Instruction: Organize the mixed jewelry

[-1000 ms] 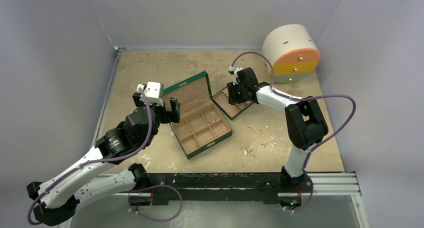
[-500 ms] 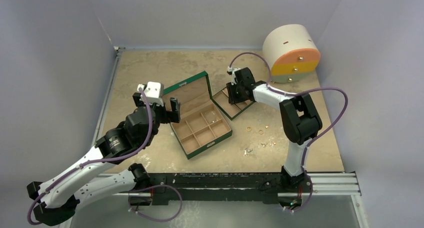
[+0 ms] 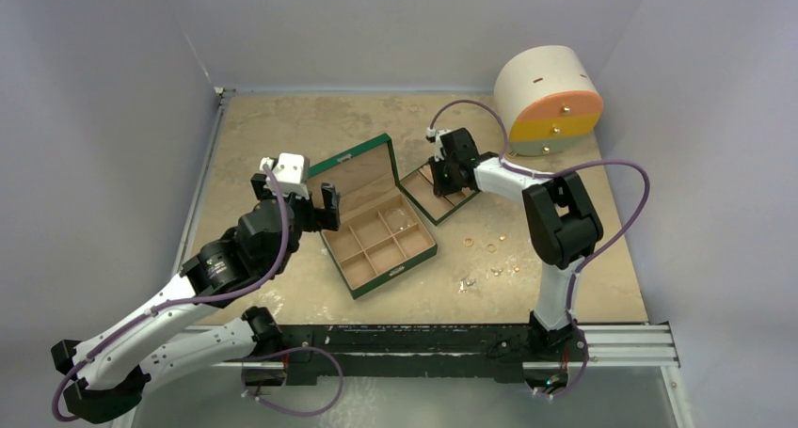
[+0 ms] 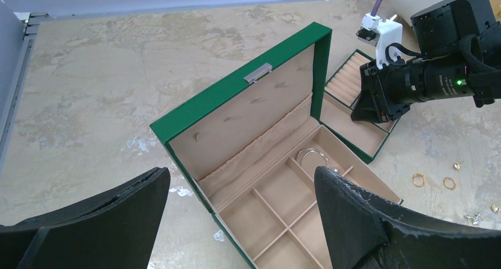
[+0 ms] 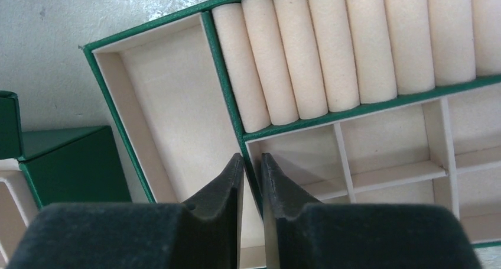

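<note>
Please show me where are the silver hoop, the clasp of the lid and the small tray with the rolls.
silver hoop (image 4: 307, 151), left wrist view, on its wire's far arc.
lid clasp (image 4: 258, 73), left wrist view, middle of the metal plate.
small tray (image 5: 218, 59), right wrist view, on its green inner wall.

Green box (image 3: 375, 256) sitting open mid-table, lid (image 3: 358, 169) standing up behind its tan compartments. Smaller green tray (image 4: 354, 136) lying just beside the box's right side, padded rolls (image 5: 331, 44) filling one section. Round white-and-orange drawer cabinet (image 3: 548, 99) resting at the table's (image 3: 282, 127) far right corner.
</note>
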Controlling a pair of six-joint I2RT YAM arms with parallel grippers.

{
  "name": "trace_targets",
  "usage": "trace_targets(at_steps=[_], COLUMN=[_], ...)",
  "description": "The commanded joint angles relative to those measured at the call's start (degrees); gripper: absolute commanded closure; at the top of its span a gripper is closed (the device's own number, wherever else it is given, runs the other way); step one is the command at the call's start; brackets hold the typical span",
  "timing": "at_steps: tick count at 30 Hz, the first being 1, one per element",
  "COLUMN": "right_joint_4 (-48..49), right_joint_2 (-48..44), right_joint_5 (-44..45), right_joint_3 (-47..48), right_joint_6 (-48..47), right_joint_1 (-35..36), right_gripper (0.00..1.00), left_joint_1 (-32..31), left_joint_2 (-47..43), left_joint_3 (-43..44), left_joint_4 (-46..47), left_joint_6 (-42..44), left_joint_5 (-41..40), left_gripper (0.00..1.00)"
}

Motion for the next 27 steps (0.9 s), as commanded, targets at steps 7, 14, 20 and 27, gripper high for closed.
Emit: trace_targets(at_steps=[7,14,20,27], right_joint_4=[-0.39,-0.74,-1.43,-3.32], right_joint_2=[-1.62,-5.65,-9.36,-15.44], right_joint_5=[3.99,9.25,11.86,12.26], right_joint_3=[2.52,2.34,2.13,0.15], right_joint_6=[-1.38,-0.1,0.18,0.71], right_joint_1=[-0.25,-0.26,-0.09,2.64], right_gripper=[1.0,1.0,1.0,1.0], left_joint_1=[-0.12,-0.18,-0.12,-0.2], left_joint_2=[-0.34,-0.79,-1.19,-1.67], left_joint_3=[-0.11,-0.16,-0.15,-0.09], left_joint_4=[1.4,1.43,1.51,1.48], left_joint_6=[0.9,0.85,0.73,0.57], left_joint_5=[-0.89,-0.89,-0.88,-1.13], left_gripper=[0.08,0.08,0.08,0.08])
